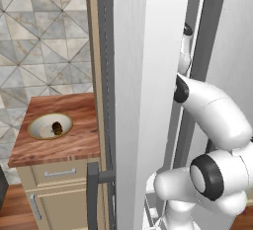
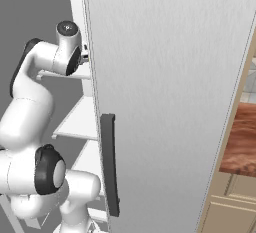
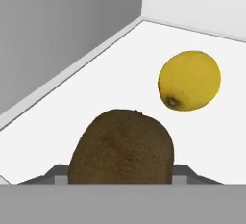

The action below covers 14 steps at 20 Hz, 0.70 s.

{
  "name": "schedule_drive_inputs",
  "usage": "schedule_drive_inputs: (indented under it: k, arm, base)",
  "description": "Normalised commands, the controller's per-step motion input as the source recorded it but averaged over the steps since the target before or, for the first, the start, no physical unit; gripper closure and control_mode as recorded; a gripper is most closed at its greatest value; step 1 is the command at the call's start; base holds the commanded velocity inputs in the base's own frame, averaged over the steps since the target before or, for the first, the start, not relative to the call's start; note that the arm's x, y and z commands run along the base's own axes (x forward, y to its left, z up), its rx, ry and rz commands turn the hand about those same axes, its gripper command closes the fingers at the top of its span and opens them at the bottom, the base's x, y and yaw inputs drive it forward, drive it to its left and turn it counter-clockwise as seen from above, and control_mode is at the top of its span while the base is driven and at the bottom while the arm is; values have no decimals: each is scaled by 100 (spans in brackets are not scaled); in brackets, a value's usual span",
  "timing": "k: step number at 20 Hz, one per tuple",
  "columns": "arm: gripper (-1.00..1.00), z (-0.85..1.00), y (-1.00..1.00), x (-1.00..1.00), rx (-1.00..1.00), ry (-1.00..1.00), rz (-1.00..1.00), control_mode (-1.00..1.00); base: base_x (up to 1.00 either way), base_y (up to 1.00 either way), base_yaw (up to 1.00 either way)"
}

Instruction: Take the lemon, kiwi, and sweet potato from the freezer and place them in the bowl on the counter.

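Now your gripper [image 3: 122, 182] is closing around the kiwi [image 3: 122, 148], which is sitting directly between its fingertips; the lemon [image 3: 190, 80] is lying beyond, slightly right.

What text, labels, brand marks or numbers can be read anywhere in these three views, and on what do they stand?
None. No readable word, number, brand or sign appears in any view.
The freezer door is plain, with only a dark bar handle.
The counter and the bowl carry no markings.
The lemon and the brown kiwi on the white shelf bear no stickers.
The arm's white casing shows no logo.
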Motion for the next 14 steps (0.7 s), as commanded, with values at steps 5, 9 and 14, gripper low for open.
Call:
schedule_drive_inputs:
  k: [5,9,14]
  arm:
    - [100,16,-5,-92,0,0,-10,-100]
    - [100,18,-36,-100,0,0,-15,-100]
    - [100,2,-42,-100,0,0,-17,-100]
  base:
    - [0,0,0]
    - [0,0,0]
    - [0,0,0]
